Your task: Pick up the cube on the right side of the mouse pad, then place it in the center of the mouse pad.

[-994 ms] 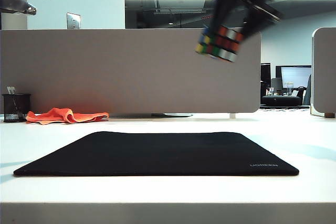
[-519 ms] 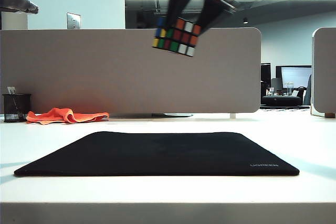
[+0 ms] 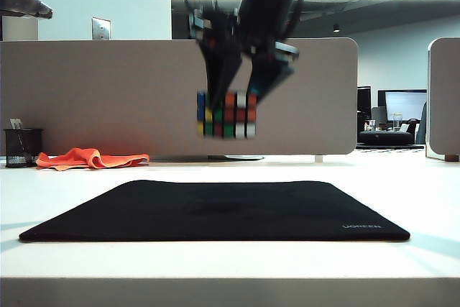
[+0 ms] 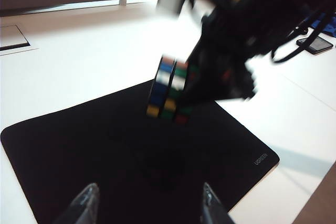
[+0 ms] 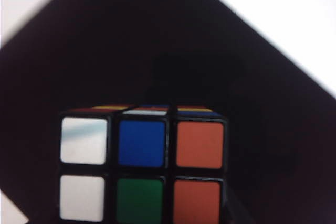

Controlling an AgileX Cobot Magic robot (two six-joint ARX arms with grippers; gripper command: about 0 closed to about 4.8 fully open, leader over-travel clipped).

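Note:
The cube [image 3: 226,114], a colourful 3x3 puzzle with black edges, hangs in the air over the middle of the black mouse pad [image 3: 215,210]. My right gripper [image 3: 237,98] comes down from above, shut on the cube with one finger on each side. The left wrist view shows the cube [image 4: 168,90] blurred in that dark gripper above the mouse pad [image 4: 79,150]. In the right wrist view the cube [image 5: 142,163] fills the near part, with the mouse pad [image 5: 131,51] beneath it. My left gripper [image 4: 148,196] stands open high up off to the left of the pad, holding nothing.
An orange cloth [image 3: 90,157] and a black mesh pen cup [image 3: 21,147] sit at the back left, in front of a grey partition [image 3: 108,91]. White table surrounds the pad. A phone [image 4: 315,44] with cables lies beyond the pad's lettered corner.
My right gripper has carried the cube from the upper right leftward and downward, to above the pad's middle. The left gripper has stayed put.

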